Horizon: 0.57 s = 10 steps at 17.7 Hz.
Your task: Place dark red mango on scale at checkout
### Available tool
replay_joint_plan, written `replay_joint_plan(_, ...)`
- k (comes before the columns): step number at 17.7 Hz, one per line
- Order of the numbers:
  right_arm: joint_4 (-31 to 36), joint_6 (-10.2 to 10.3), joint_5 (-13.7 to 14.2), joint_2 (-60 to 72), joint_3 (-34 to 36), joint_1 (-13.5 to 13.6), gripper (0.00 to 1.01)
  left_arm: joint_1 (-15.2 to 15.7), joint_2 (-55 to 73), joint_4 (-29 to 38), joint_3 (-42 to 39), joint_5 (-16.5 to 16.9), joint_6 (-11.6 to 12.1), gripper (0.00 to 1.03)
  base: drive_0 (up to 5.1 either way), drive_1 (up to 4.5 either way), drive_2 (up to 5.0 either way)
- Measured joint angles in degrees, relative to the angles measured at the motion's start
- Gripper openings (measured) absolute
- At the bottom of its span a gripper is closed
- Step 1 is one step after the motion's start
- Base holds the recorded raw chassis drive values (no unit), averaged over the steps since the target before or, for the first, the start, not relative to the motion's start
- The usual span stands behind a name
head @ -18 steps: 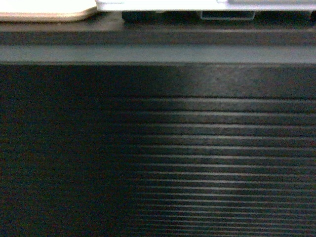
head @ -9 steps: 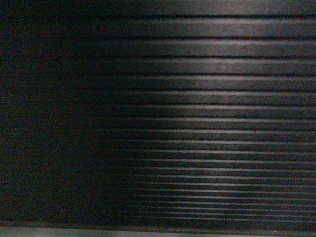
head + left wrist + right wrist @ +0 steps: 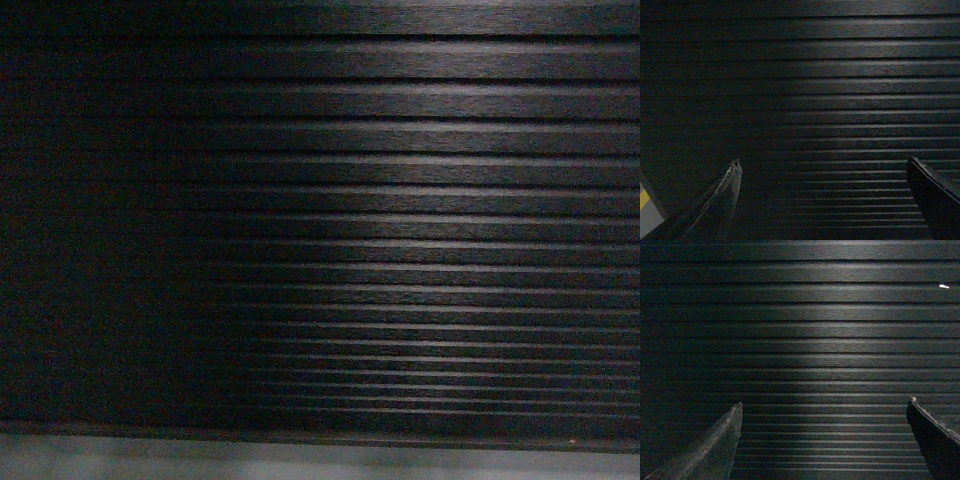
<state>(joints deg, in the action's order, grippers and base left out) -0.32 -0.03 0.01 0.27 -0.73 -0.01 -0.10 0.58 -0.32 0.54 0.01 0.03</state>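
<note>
The ribbed dark front panel of the checkout fills the head view, and it also fills the left wrist view and the right wrist view. The dark red mango and the scale are out of view. My left gripper stands open facing the panel, nothing between its fingers. My right gripper is open too, with only the ribbed panel showing between its two dark fingers. Neither gripper shows in the head view.
A grey strip of floor runs along the bottom of the head view under the panel. A patch of grey floor with a yellow stripe shows at the lower left of the left wrist view.
The head view has dropped: a second ago the counter top with the beige tray and the white scale's edge showed along the top. Now only the ribbed panel and the floor show.
</note>
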Motion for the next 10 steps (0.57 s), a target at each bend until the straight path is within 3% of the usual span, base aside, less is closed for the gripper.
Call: replay_joint_plan(10, 0.0, 0.0, 0.0, 0.0, 0.0, 0.0, 0.98, 0.0, 0.0, 0.0, 0.0, 0.0, 0.0, 0.98, 0.0, 0.0, 0.0)
